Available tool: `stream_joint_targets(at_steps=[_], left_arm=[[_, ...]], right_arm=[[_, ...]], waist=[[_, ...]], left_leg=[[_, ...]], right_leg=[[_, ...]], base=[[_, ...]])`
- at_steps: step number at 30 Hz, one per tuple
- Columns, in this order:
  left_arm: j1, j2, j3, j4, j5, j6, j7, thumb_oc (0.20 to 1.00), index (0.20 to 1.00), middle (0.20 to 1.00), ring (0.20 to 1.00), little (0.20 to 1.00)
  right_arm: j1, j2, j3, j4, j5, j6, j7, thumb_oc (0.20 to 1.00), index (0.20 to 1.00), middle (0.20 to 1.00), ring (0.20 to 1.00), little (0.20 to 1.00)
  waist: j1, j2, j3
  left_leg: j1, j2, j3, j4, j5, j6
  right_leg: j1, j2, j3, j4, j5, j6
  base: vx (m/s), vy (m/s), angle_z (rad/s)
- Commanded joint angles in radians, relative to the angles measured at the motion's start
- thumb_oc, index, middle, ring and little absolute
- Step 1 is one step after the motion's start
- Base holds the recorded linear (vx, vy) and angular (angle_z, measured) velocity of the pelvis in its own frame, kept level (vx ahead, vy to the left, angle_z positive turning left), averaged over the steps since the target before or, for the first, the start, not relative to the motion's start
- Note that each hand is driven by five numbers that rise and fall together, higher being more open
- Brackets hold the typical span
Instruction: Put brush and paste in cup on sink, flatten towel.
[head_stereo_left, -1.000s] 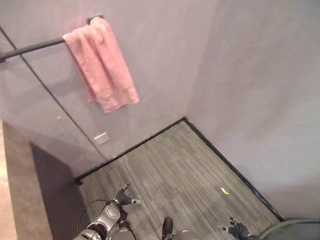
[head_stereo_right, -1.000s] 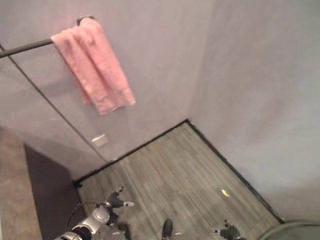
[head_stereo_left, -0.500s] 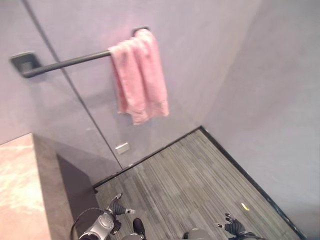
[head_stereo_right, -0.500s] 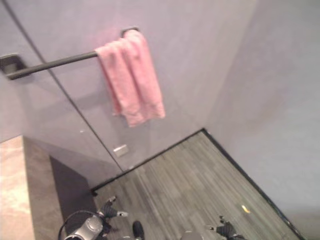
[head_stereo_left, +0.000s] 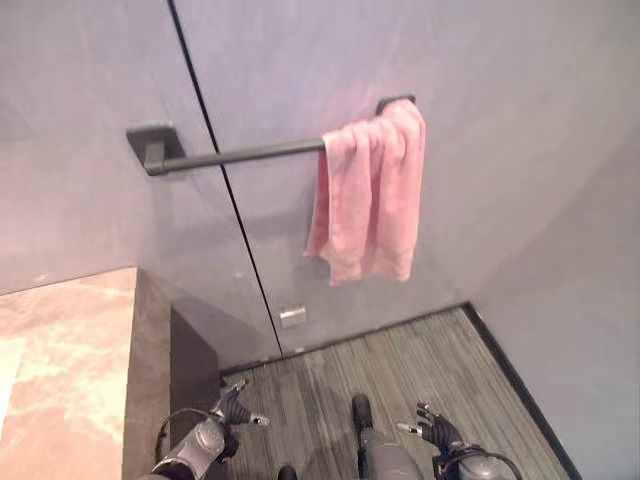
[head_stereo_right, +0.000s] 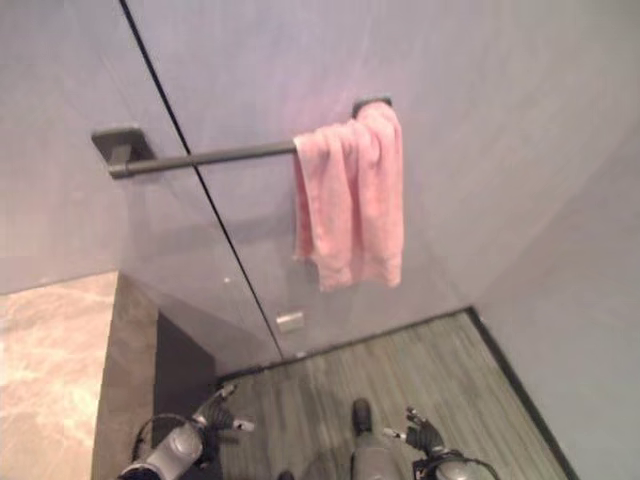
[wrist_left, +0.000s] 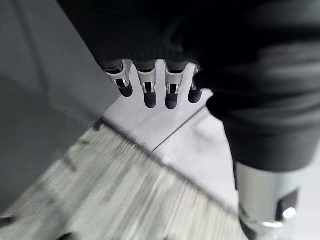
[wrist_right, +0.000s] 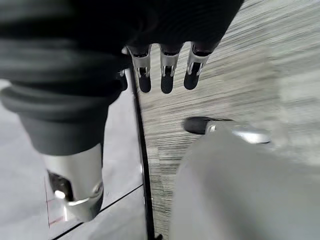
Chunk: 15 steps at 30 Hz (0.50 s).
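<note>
Towel (head_stereo_left: 368, 197) bunched on wall bar (head_stereo_left: 240, 156), marble counter (head_stereo_left: 60, 370), striped floor (head_stereo_left: 400, 370), both hands' fingers (wrist_left: 145, 87) relaxed, empty.

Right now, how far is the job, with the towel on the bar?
Done: nothing visible. The pink towel hangs bunched at one end of the bar, not flattened. In hand: nothing; left hand and right hand hang low, open. Left: flattening the towel.

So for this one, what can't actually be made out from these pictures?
- Countertop: cut off by the left and bottom edges of the eye views, so whatever lies further along it is unseen.
- Pink towel: bunched at the right end of the bar; its back layers are hidden by its own folds.
- Left hand and right hand: low in frame, open, holding nothing.
</note>
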Motion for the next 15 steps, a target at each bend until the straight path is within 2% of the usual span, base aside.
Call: stream_joint_targets(at_steps=[1, 4, 6, 7, 8, 9, 10, 11, 12, 15], left_arm=[[-0.044, 0.043, 0.067, -0.058, -0.019, -0.035, -0.003, 1.000, 1.000, 1.000, 1.000, 1.000], [-0.040, 0.069, 0.099, -0.119, -0.034, -0.036, 0.006, 1.000, 1.000, 1.000, 1.000, 1.000], [-0.043, 0.088, 0.121, -0.167, -0.048, -0.040, 0.011, 1.000, 1.000, 1.000, 1.000, 1.000], [-0.031, 0.114, 0.148, -0.230, -0.059, -0.045, 0.006, 1.000, 1.000, 1.000, 1.000, 1.000], [-0.030, 0.114, 0.148, -0.232, -0.059, -0.044, 0.005, 1.000, 1.000, 1.000, 1.000, 1.000], [-0.023, 0.134, 0.166, -0.273, -0.067, -0.054, 0.001, 1.000, 1.000, 1.000, 1.000, 1.000], [-0.019, 0.136, 0.165, -0.273, -0.065, -0.054, 0.005, 1.000, 1.000, 1.000, 1.000, 1.000], [-0.007, 0.144, 0.177, -0.301, -0.073, -0.057, 0.003, 1.000, 1.000, 1.000, 1.000, 1.000], [-0.003, 0.153, 0.179, -0.333, -0.072, -0.060, 0.000, 1.000, 1.000, 1.000, 1.000, 1.000], [0.007, 0.187, 0.189, -0.400, -0.080, -0.075, -0.022, 1.000, 1.000, 1.000, 1.000, 1.000]], right_arm=[[-0.001, -0.097, -0.067, -0.103, 0.047, -0.035, 0.001, 1.000, 1.000, 1.000, 1.000, 1.000], [-0.003, -0.163, -0.115, -0.161, 0.043, -0.042, -0.014, 1.000, 1.000, 1.000, 1.000, 1.000], [0.001, -0.208, -0.148, -0.208, 0.067, -0.049, -0.006, 1.000, 1.000, 1.000, 1.000, 1.000], [0.031, -0.246, -0.179, -0.261, 0.069, -0.049, 0.002, 1.000, 1.000, 1.000, 1.000, 1.000], [0.032, -0.246, -0.180, -0.263, 0.069, -0.048, 0.002, 1.000, 1.000, 1.000, 1.000, 1.000], [0.046, -0.269, -0.215, -0.299, 0.097, -0.054, 0.016, 1.000, 1.000, 1.000, 1.000, 1.000], [0.048, -0.282, -0.221, -0.305, 0.102, -0.058, 0.016, 1.000, 1.000, 1.000, 1.000, 1.000], [0.038, -0.304, -0.231, -0.333, 0.120, -0.060, 0.033, 1.000, 1.000, 1.000, 1.000, 1.000], [0.038, -0.310, -0.247, -0.333, 0.137, -0.066, 0.032, 1.000, 1.000, 1.000, 1.000, 1.000], [0.040, -0.322, -0.282, -0.365, 0.170, -0.072, 0.046, 1.000, 1.000, 1.000, 1.000, 1.000]], waist=[[-0.017, -0.031, -0.011], [-0.012, -0.043, 0.008], [-0.009, -0.055, 0.030], [-0.016, -0.051, 0.023], [-0.015, -0.051, 0.023], [-0.017, -0.041, 0.015], [-0.011, -0.038, 0.014], [-0.005, -0.033, 0.017], [-0.009, -0.027, 0.010], [-0.018, -0.008, -0.012]], left_leg=[[-0.102, 0.025, 0.067, 0.155, 0.068, -0.050], [-0.175, 0.048, 0.076, 0.304, 0.111, -0.075], [-0.235, 0.056, 0.106, 0.385, 0.124, -0.076], [-0.234, 0.099, 0.162, 0.315, 0.130, -0.072], [-0.231, 0.098, 0.164, 0.310, 0.132, -0.072], [-0.227, 0.120, 0.185, 0.220, 0.136, -0.079], [-0.223, 0.121, 0.170, 0.192, 0.153, -0.083], [-0.204, 0.112, 0.135, 0.165, 0.140, -0.079], [-0.204, 0.109, 0.120, 0.151, 0.152, -0.082], [-0.156, 0.105, 0.149, 0.081, 0.134, -0.079]], right_leg=[[0.078, 0.004, -0.018, 0.012, -0.040, 0.047], [0.116, 0.000, -0.061, 0.007, -0.060, 0.026], [0.124, -0.010, -0.089, 0.013, -0.066, 0.015], [0.132, -0.017, -0.112, 0.005, -0.080, 0.018], [0.133, -0.017, -0.111, 0.005, -0.080, 0.018], [0.138, -0.019, -0.121, -0.002, -0.089, 0.027], [0.138, -0.022, -0.120, 0.001, -0.088, 0.031], [0.141, -0.023, -0.113, 0.009, -0.095, 0.035], [0.139, -0.027, -0.115, 0.016, -0.097, 0.036], [0.139, -0.041, -0.118, 0.030, -0.101, 0.047]], base=[[0.14, -0.259, 0.10], [0.09, -0.255, 0.37], [-0.01, -0.146, 0.32], [0.01, -0.044, 0.42], [0.06, 0.019, 0.50], [0.07, 0.060, 0.48], [0.10, 0.084, 0.29], [0.10, 0.077, 0.08], [0.10, 0.091, -0.19], [0.09, 0.150, -0.18]])
